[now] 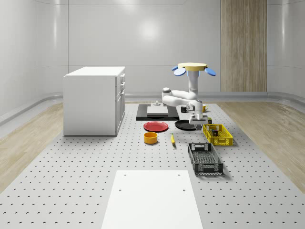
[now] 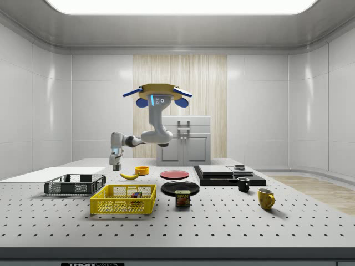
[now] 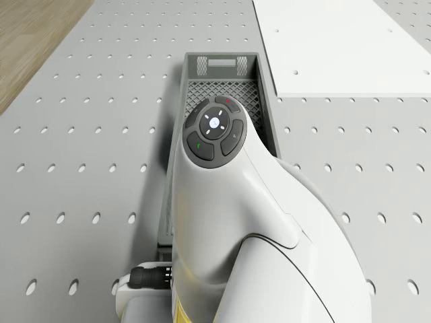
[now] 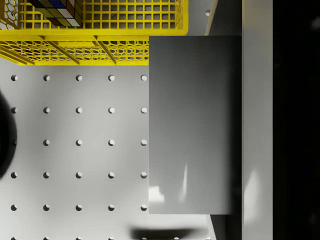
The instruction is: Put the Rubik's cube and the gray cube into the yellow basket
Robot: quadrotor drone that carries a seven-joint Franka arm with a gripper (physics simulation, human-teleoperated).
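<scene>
Rubik's cube [image 4: 57, 11] sits in your yellow basket [image 4: 75, 50]; claw [image 1: 194, 120] beside it grips the gray cube [image 4: 192, 125], undelivered.

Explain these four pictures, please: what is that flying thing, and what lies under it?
It is a drone carrying a robot arm that ends in a gripper. It hovers over a table. One picture looks down on the whole scene, one looks from the side, one from the drone's body along the arm, one from the wrist. On the table lie a yellow basket, a dark basket, a red plate, an orange bowl and a banana. The Rubik's cube is already in the yellow basket. The gripper hangs beside that basket; the gray cube sits right before the wrist camera, probably carried, though the grip is hidden.
</scene>
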